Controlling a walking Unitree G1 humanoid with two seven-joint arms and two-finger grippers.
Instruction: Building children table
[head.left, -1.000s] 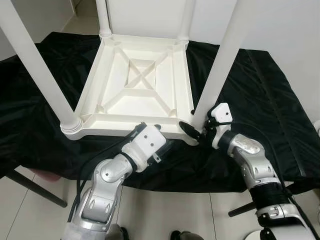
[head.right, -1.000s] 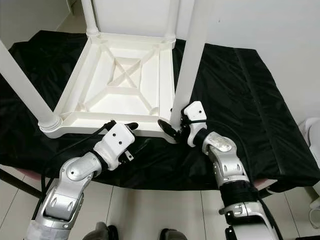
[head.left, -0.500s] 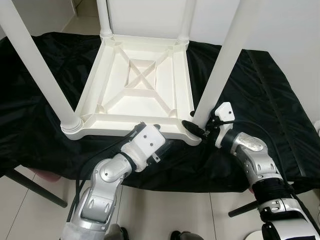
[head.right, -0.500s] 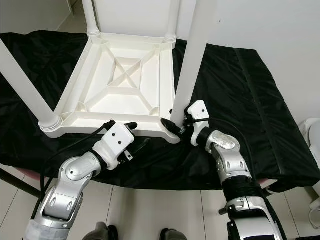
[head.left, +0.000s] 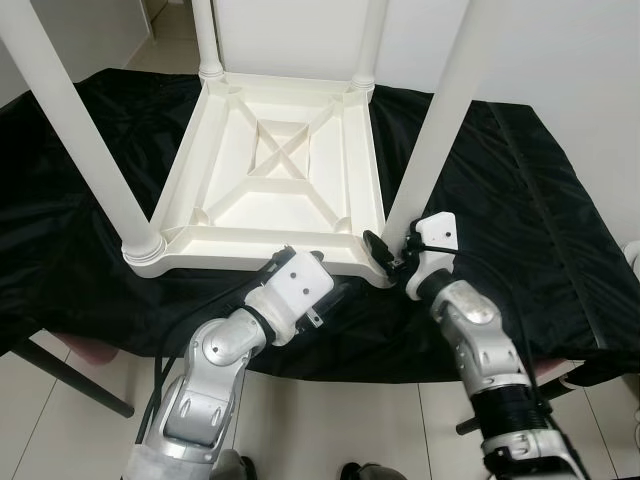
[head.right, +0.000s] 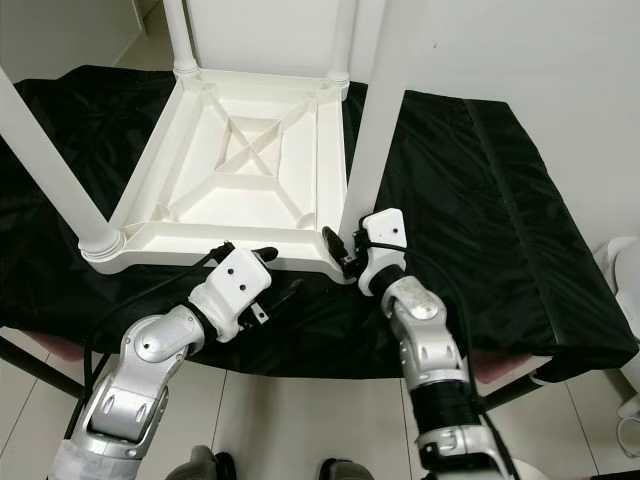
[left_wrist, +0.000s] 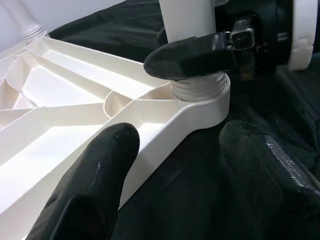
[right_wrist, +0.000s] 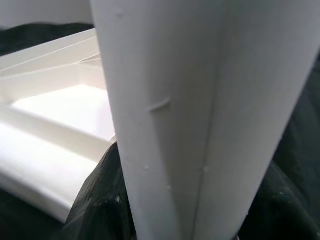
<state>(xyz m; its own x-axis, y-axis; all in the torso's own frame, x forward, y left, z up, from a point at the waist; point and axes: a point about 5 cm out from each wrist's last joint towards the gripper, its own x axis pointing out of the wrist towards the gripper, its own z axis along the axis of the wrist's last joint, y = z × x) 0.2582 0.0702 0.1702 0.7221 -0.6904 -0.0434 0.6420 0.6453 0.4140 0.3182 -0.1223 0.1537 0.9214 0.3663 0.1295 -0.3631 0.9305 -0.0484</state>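
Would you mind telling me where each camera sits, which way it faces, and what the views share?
Left eye, right eye: on the head, looking forward and down at the upturned white table on the black cloth; both silver arms show.
Left wrist: along the left gripper, jaws apart beside the table's near corner socket.
Right wrist: along the right gripper, close on the near-right leg.
Shared: that leg and the right gripper's finger against it.
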